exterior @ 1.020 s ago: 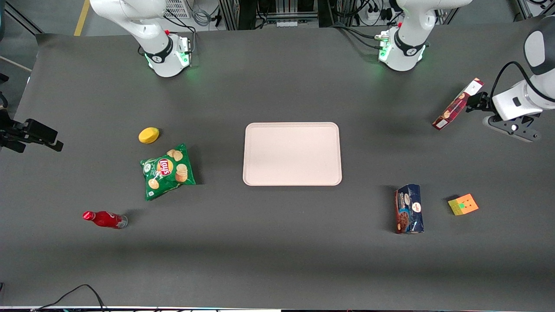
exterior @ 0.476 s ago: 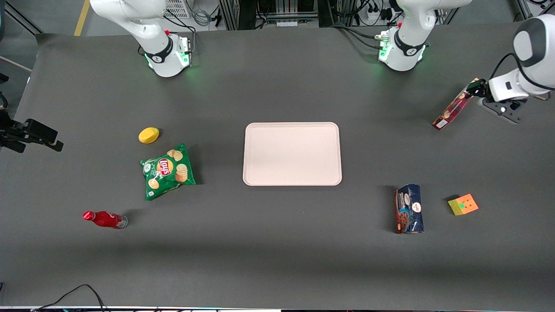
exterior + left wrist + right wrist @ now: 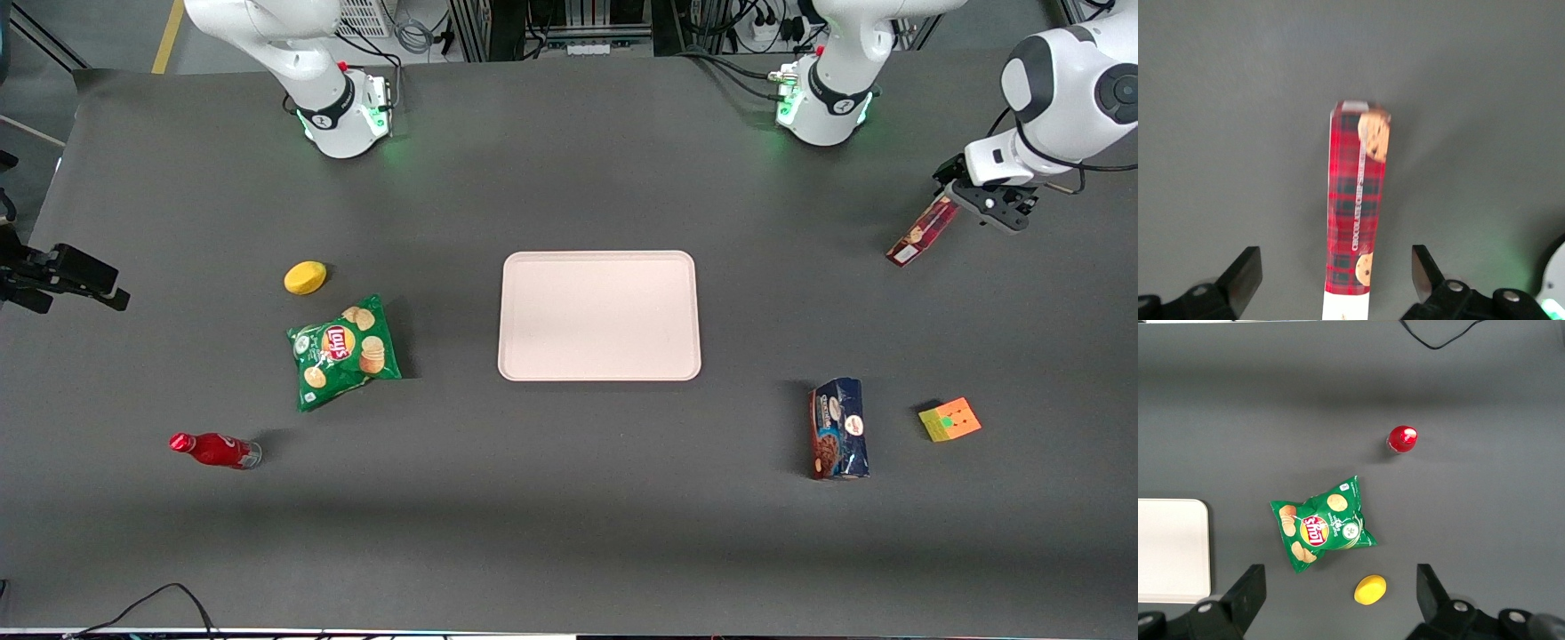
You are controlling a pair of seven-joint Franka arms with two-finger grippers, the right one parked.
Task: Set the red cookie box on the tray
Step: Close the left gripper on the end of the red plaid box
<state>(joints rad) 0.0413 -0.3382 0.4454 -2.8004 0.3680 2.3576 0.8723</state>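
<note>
the approach step is judged to be in hand: the gripper (image 3: 1331,280) is held over the red cookie box (image 3: 1357,207), its fingers (image 3: 1245,273) spread wide to either side, nothing grasped. the box lies on the table toward the working arm's end, well apart from the tray (image 3: 599,316). next, a descent and a closing on the box's narrow sides are called for.

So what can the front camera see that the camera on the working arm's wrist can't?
Only the front view shows the tray, the chips bag, the lemon, the red bottle, the blue cookie pack and the colorful cube. Only the left wrist view shows the claw's two open fingers on either side of the box, not touching it, and the cookie pictures on it. Both show the red cookie box lying on the gray table, with the claw above its end farther from the front camera.
</note>
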